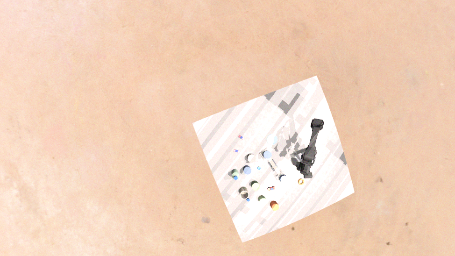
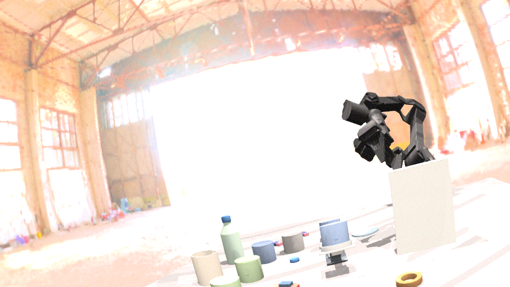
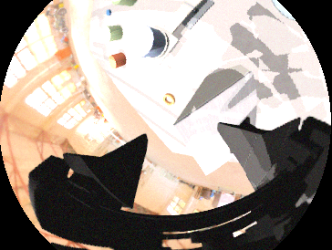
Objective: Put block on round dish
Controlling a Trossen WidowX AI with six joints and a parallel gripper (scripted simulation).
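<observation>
A small pale balance (image 1: 274, 167) (image 3: 193, 19) carries a blue cup on each end. One cup (image 1: 266, 154) stands at the end near the round dish. The other cup (image 1: 282, 178) (image 2: 335, 233) (image 3: 159, 43) stands at the end near the yellow ring and mostly hides the first in the exterior view. No block shows; I cannot tell which cup covers it or which end sits lower. The pale blue round dish (image 1: 272, 139) (image 2: 365, 232) holds nothing visible. My gripper (image 3: 183, 131) is open and empty, high above the table and well away from both cups.
A tall pale panel (image 2: 422, 207) stands in front of the arm base. A yellow ring (image 1: 299, 182) (image 2: 409, 284) lies near the balance. A bottle (image 1: 235, 173) (image 2: 232, 244), an orange cup (image 1: 274, 205) (image 3: 119, 60), a beige cup (image 2: 207, 269) and several cylinders stand beyond.
</observation>
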